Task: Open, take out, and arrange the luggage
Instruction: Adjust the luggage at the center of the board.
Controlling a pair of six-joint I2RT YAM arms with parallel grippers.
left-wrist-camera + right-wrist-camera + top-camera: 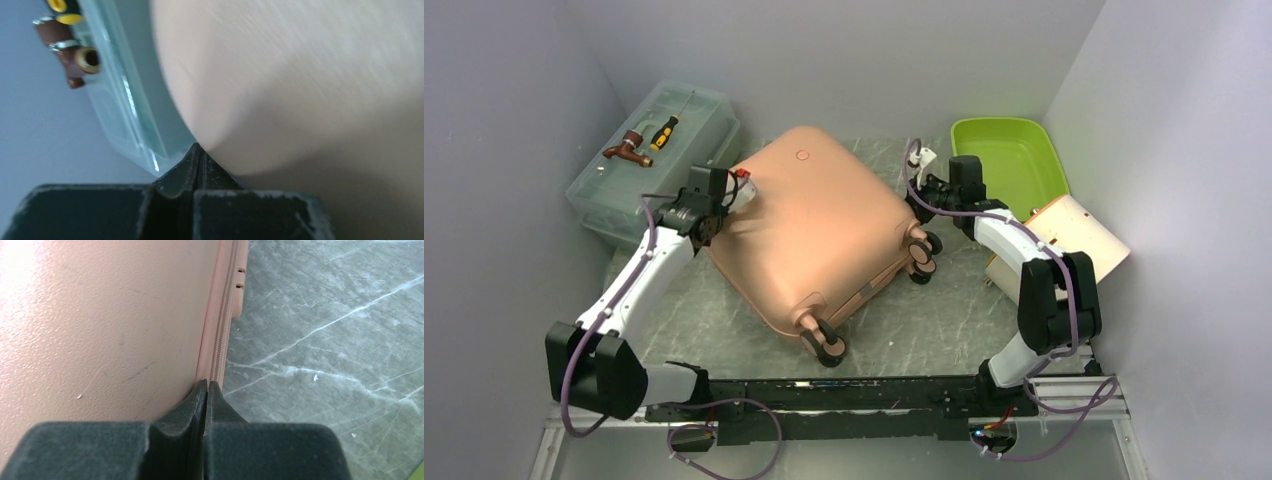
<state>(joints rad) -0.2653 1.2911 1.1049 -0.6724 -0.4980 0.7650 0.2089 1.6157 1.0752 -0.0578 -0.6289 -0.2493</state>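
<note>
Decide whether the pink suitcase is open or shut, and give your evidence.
Shut. The luggage lies flat with both shell halves together, no lining showing; the right wrist view shows its zipper closed along the seam.

Salmon-pink luggage with black wheels; grey tabletop veined white like marble; lime green tray; translucent grey-green toolbox; yellow-and-black screwdriver; white-and-black arms

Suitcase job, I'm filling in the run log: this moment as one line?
suitcase: closed, flat on table | left gripper: shut, at its corner | right gripper: shut, at zipper seam
</note>
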